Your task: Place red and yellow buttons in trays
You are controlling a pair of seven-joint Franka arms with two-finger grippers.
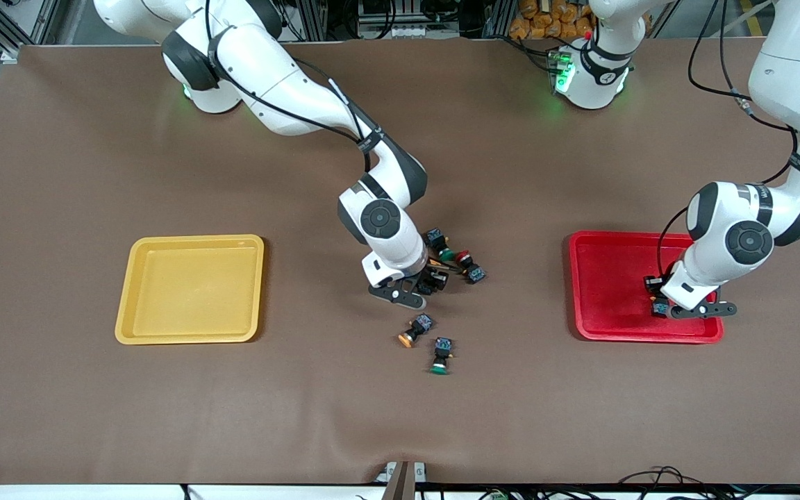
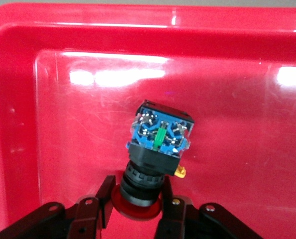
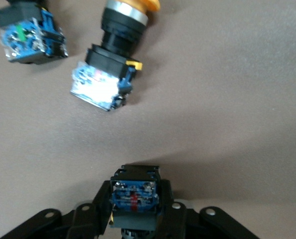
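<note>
My left gripper (image 1: 658, 297) is down inside the red tray (image 1: 608, 292), letting go of a red button (image 2: 155, 149). Its red cap lies between the fingers (image 2: 104, 196) and its blue body leans away over the tray floor (image 2: 237, 149). My right gripper (image 1: 431, 281) is low over the cluster at mid-table, closing on the black-and-blue body of a button (image 3: 134, 191) whose cap is hidden. A yellow button (image 1: 415, 331) lies loose, nearer to the front camera than that gripper, and shows in the right wrist view as a yellow button (image 3: 113, 55). A second red button (image 1: 468, 266) lies in the cluster. The yellow tray (image 1: 192, 292) holds nothing.
Two green-capped switches lie loose: one (image 1: 442, 355) beside the yellow button, one (image 1: 442, 248) in the cluster next to the red button. Another switch body (image 3: 31, 37) shows in the right wrist view with its cap out of frame. Brown cloth covers the table.
</note>
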